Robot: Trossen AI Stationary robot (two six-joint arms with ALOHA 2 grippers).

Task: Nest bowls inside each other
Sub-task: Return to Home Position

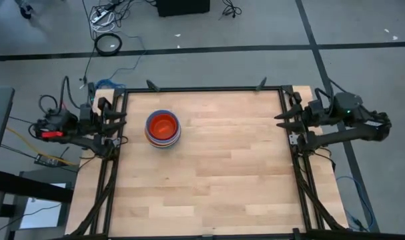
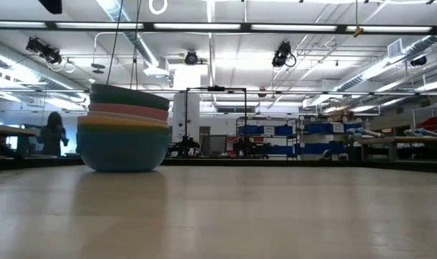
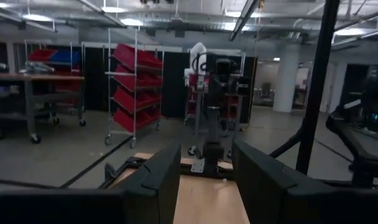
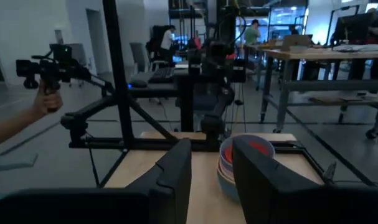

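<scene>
The bowls stand nested in one stack [image 1: 163, 128] on the far left part of the wooden table. A red-orange bowl [image 1: 164, 125] lies innermost on top. In the low view the stack [image 2: 124, 129] rests on the base of its outermost light blue bowl, with orange, pink and dark teal rims above. The right wrist view shows the stack [image 4: 246, 158] past the fingers. My left gripper [image 1: 121, 127] hovers open at the table's left edge, level, a short way from the stack. My right gripper [image 1: 280, 121] hovers open at the right edge, level, far from the stack.
A black metal frame [image 1: 202, 90] runs along the table's far, left and right edges, with both arms mounted on it. Beyond the table's near side, a person's hand [image 4: 45, 99] holds a dark device. The wooden top [image 1: 222, 173] spreads wide to the right of the stack.
</scene>
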